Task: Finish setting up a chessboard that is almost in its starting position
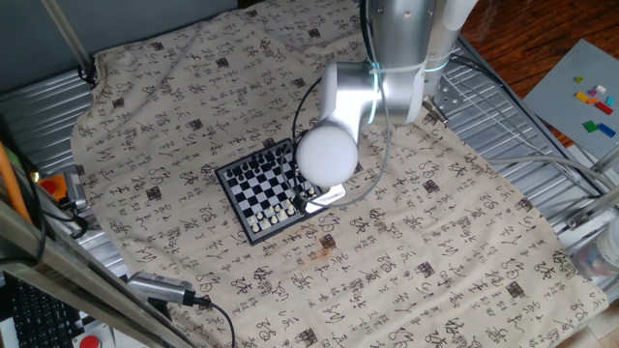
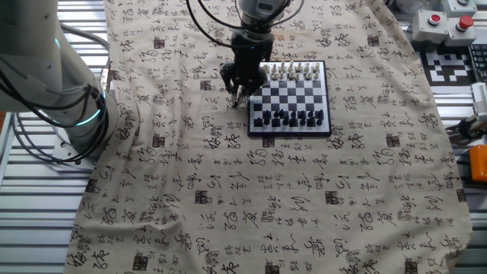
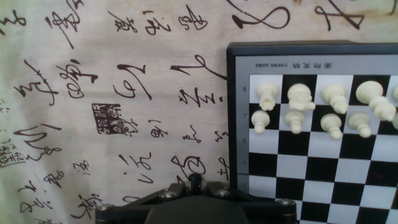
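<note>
one fixed view: arm (image 1: 387,58) hangs over the chessboard (image 1: 256,188), which lies on a printed cloth (image 1: 435,251) | other fixed view: gripper (image 2: 239,93) is low over the cloth, just beside the board's edge; its opening I cannot tell | hand view: white pieces (image 3: 298,96) stand in two rows

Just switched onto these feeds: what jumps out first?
The small chessboard on the calligraphy-printed cloth stands out, with white pieces along one edge and black pieces along the opposite one. The gripper hangs just off the board's side, over the cloth. Whether it holds anything is unclear.
</note>
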You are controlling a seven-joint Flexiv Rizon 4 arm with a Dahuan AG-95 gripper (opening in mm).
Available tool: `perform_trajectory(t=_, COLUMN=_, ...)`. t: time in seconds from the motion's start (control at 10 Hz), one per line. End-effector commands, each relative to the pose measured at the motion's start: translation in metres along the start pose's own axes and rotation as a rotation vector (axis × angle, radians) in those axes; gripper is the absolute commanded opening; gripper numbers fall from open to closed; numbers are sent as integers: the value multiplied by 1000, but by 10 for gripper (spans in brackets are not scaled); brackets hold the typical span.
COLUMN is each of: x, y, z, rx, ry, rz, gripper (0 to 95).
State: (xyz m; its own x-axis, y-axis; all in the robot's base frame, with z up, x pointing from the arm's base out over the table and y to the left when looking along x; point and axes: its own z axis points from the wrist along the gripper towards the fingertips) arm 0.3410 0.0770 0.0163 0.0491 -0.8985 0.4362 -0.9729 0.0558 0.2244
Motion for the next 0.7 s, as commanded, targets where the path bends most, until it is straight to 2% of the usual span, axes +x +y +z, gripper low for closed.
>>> perform_trajectory(t=0.1, x=1, y=-1, z=0, rx=-2, ry=-1, rz=3, gripper=0)
perform_trajectory(t=0.2, x=1, y=0, z=-3, rx=-7, ry=-12, rz=6, gripper=0)
perform_trajectory(t=0.5, x=-2, y=3, z=-9, rx=-9, ry=-15, rz=8, gripper=0)
perform_trajectory(t=0.6, x=6, y=2, z=-9, rx=-8, ry=-23, rz=21, gripper=0)
perform_trajectory(t=0.7, x=26, y=-2, z=-4, rx=-8, ry=-40, rz=36, gripper=0)
